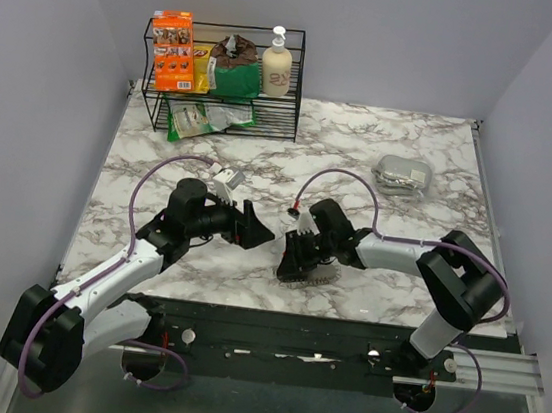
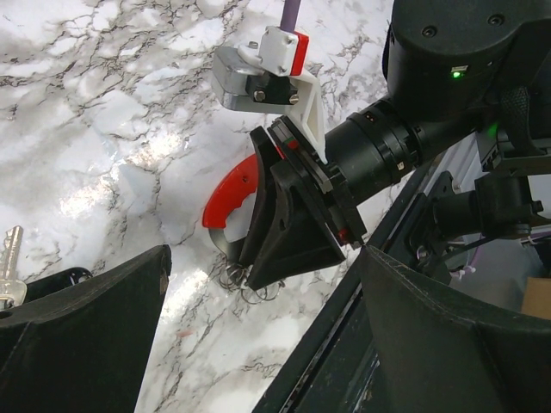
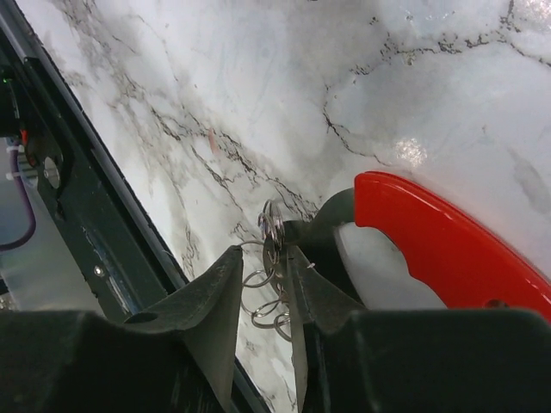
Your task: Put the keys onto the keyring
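1. The keyring (image 3: 439, 245) lay flat on the marble table (image 1: 365, 137) near its front edge, directly under the right gripper (image 3: 263, 258). Its curved red side faced away from the rail, towards the middle of the table.
2. A cluster of small wire rings (image 3: 272, 225) hung at the keyring's end, closest to the dark front rail (image 3: 77, 215).
3. The right gripper pointed down at that end. Its two black fingers (image 3: 215, 301) stood close together with only a narrow gap, and the wire rings sat in that gap. I could not tell whether the fingers had clenched on the rings or merely bracketed them.
4. In the left wrist view the red curve stuck out to the left from behind the right gripper's fingers, and the rings showed just below their tips.
5. A silver key (image 2: 9, 254) appeared at the far left edge of that same view, just above the left gripper's own finger. Whether it touched the finger could not be made out.
6. The left gripper (image 1: 255, 226) hovered beside the right one, aimed towards it, with its fingers spread wide and holding nothing.
7. Further out, a gray pouch (image 1: 402, 176) lay on the right part of the table.
8. At the back left stood a black wire rack (image 1: 276, 126) with an orange box (image 1: 171, 50), a green bag (image 1: 236, 79) and a soap bottle (image 1: 276, 64).
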Available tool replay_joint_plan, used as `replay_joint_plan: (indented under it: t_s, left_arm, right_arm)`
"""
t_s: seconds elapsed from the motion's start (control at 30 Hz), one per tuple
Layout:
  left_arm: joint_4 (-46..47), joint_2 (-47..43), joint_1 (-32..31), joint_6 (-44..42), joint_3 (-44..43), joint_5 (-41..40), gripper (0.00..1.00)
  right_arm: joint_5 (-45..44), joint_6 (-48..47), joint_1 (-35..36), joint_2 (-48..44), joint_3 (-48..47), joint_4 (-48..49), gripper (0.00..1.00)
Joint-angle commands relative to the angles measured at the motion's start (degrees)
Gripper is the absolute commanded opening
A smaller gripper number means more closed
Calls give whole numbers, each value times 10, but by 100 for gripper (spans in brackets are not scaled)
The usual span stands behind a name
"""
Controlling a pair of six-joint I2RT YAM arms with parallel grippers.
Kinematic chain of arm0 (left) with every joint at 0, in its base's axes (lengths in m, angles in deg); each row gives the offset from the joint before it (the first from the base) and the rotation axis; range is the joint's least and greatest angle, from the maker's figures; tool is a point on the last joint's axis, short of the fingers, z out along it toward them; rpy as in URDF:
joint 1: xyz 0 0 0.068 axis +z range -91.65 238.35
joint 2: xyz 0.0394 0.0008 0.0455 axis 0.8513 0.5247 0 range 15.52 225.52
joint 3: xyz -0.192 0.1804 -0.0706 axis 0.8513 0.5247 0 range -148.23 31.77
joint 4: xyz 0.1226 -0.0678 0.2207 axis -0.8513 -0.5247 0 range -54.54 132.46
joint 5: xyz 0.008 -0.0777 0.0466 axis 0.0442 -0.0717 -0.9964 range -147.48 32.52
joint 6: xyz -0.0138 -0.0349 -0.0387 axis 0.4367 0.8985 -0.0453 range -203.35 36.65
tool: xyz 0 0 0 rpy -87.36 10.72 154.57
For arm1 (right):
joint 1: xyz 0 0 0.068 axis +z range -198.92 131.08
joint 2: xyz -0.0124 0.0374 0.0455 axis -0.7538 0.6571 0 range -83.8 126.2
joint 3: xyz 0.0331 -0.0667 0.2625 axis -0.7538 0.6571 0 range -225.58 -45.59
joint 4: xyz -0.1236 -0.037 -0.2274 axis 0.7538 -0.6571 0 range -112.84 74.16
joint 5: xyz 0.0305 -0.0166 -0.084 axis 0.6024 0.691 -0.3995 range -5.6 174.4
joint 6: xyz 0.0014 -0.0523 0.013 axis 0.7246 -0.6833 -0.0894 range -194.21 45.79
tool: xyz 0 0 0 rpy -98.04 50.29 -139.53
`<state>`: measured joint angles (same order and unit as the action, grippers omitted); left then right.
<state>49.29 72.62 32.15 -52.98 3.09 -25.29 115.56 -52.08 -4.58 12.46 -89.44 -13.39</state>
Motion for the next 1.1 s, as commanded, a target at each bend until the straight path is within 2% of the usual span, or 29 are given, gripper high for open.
replay_joint_plan:
  t_s: [0.0, 0.13, 0.37, 0.77, 1.07]
  left_arm:
    - [10, -3, 4, -5, 5, 5, 99]
    - [11, -2, 4, -5, 5, 3, 99]
    - [8, -2, 4, -6, 6, 2, 99]
    - [-16, -20, 4, -13, -4, -20, 99]
    - [-3, -81, 4, -8, 3, -34, 99]
  right_arm:
    - [-12, 5, 8, 20, -14, -10, 33]
    - [6, 5, 8, 23, -15, -7, 15]
    - [25, 1, 10, 15, -16, -6, 1]
    - [28, -32, 9, -63, -22, -24, 1]
    - [33, -41, 10, -154, -23, -14, 1]
